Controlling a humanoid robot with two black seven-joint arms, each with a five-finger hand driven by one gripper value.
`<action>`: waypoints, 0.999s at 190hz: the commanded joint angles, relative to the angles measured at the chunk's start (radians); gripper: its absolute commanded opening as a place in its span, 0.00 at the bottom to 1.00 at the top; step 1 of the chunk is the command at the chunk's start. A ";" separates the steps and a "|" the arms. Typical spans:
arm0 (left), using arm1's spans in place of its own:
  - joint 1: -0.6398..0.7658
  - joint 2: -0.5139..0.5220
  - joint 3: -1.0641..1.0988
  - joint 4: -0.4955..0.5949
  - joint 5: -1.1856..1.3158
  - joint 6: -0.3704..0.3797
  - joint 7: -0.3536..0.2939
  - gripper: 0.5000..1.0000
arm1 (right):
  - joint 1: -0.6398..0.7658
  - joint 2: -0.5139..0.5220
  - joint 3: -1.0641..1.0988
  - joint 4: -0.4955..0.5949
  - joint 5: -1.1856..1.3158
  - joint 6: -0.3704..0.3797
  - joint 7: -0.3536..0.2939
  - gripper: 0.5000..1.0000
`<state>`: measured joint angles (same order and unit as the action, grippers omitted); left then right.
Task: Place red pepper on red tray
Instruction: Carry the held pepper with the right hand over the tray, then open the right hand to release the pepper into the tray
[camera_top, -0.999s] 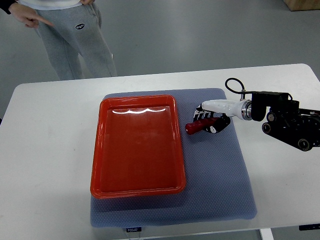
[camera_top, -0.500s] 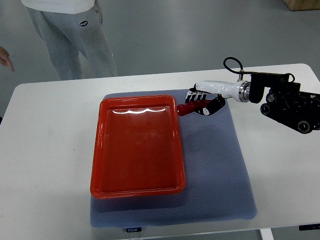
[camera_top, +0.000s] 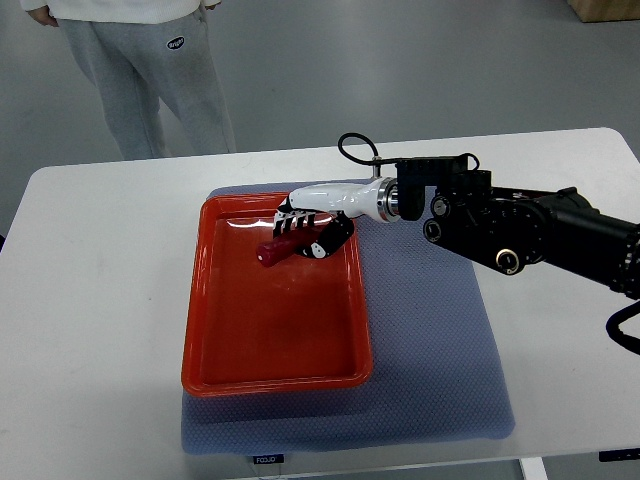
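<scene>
A red tray (camera_top: 240, 340) lies on a grey-blue mat (camera_top: 430, 340) on the white table. My right hand (camera_top: 303, 228) reaches in from the right and is over the far part of the tray. Its fingers are shut on a dark red pepper (camera_top: 274, 250), whose free end sticks out to the left, held just above the tray floor. The left arm is not in view.
A person in grey trousers (camera_top: 150, 80) stands beyond the table's far left edge. The black right forearm (camera_top: 520, 225) stretches across the mat's far right corner. The white table (camera_top: 90, 300) surrounds the mat on all sides.
My right hand has carried the pepper leftward, from the mat beside the tray's right rim to above the tray's far part. The person has shifted slightly.
</scene>
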<state>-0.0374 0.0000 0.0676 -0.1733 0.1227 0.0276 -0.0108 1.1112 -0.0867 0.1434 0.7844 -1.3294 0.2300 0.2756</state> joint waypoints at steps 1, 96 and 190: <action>0.001 0.000 0.000 0.000 0.000 0.000 0.000 1.00 | 0.001 0.042 -0.028 -0.037 0.004 0.000 -0.001 0.00; -0.001 0.000 0.000 0.000 0.000 0.000 0.000 1.00 | -0.013 0.050 -0.013 -0.051 0.010 -0.012 0.002 0.79; 0.001 0.000 0.000 0.000 0.000 0.000 0.000 1.00 | -0.013 -0.077 0.123 -0.062 0.545 0.152 -0.003 0.81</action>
<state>-0.0372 0.0000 0.0675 -0.1733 0.1227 0.0276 -0.0108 1.0988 -0.1333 0.2524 0.7314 -0.9622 0.3422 0.2749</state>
